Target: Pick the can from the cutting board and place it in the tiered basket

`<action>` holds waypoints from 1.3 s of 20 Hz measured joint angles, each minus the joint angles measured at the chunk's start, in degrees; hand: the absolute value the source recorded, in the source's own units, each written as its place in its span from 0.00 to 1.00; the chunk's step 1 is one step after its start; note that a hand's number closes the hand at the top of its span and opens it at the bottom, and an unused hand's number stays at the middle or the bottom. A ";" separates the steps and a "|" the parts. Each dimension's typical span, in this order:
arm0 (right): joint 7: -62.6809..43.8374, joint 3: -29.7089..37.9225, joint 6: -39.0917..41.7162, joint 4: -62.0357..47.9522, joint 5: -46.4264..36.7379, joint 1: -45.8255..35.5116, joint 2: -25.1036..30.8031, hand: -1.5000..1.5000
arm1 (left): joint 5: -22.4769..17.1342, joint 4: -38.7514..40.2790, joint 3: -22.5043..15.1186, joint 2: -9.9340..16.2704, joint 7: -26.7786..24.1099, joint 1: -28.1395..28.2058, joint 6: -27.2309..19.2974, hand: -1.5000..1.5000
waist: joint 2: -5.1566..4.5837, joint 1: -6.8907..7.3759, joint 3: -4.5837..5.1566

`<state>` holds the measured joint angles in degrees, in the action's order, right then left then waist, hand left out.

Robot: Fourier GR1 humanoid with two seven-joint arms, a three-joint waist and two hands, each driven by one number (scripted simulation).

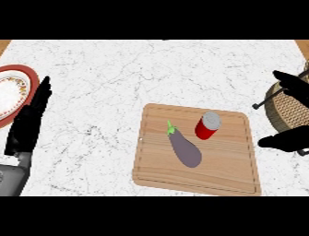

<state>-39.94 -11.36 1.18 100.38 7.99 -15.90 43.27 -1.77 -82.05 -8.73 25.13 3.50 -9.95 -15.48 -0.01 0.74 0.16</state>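
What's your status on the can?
Left robot hand open, resting by the plate. Right robot hand open, over the basket. Can upright on the cutting board, untouched. Eggplant beside it.

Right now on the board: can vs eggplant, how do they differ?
The can is red with a silver top; the eggplant is dark purple with a green stem. The can is short and cylindrical, the eggplant long and tapered. The can sits nearer the board's right edge. Both rest on the cutting board, untouched by either hand.

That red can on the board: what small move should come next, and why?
Probably the right robot hand, open over the basket, should swing left toward the red can. The can stands unheld on the cutting board beside the eggplant.
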 measured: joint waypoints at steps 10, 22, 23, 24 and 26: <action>-17.21 -6.08 5.98 -8.58 -2.24 -16.92 -7.51 0.00 | 1.09 0.22 1.52 -0.96 -0.36 0.08 1.88 0.50 | -0.07 0.19 -0.08; -20.97 -10.84 8.67 -15.48 -4.66 -20.23 -13.86 0.00 | 2.21 0.51 3.90 -1.96 -0.17 0.27 3.34 0.50 | 0.01 -0.41 -0.12; -20.89 -11.06 8.90 -15.47 -5.12 -19.85 -14.24 0.00 | 2.48 0.53 3.92 -2.32 -0.21 0.31 3.36 0.50 | 0.02 -0.46 -0.12; -20.74 -11.07 9.11 -15.63 -5.77 -19.54 -14.58 0.00 | 2.71 0.64 4.12 -2.50 -0.59 0.47 3.54 0.50 | 0.02 -0.49 -0.13; -21.26 -11.95 9.03 -14.09 -7.18 -18.44 -15.54 0.00 | 3.34 -0.16 4.23 -2.83 -0.06 0.69 3.45 0.50 | 0.07 -0.58 -0.14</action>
<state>-61.20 -23.31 10.21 86.29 0.82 -34.35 27.73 1.57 -82.21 -4.50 22.30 3.44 -9.26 -12.02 0.05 0.16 0.02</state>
